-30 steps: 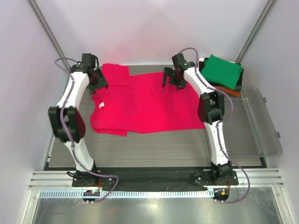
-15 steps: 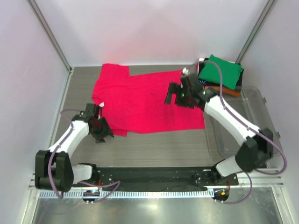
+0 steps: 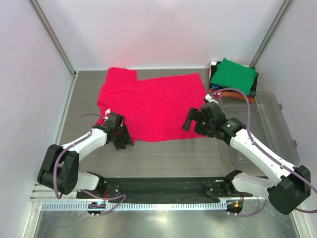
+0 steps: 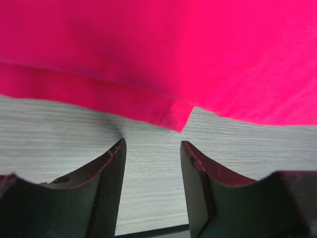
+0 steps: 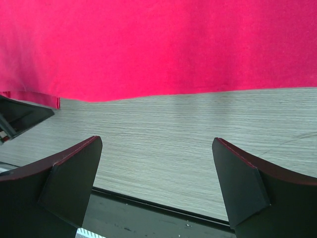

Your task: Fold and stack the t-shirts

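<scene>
Crimson-pink short-sleeved cloth t-shirt: lying spread flat across the far middle of the desk — apparently not folded yet.
Stack of folded green, orange and black shirts: sitting at the far right corner — this part is looking done.
Left gripper: hovering with jaws apart at the near-left hem corner, holding nothing.
Right gripper: gaping wide by the near-right hem, empty.
Remaining: folding the pink shirt, then stacking it.

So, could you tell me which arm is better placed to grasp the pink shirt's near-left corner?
Left: the left gripper, open, sits just before that corner of the pink shirt; the right gripper faces straight hem.
</scene>
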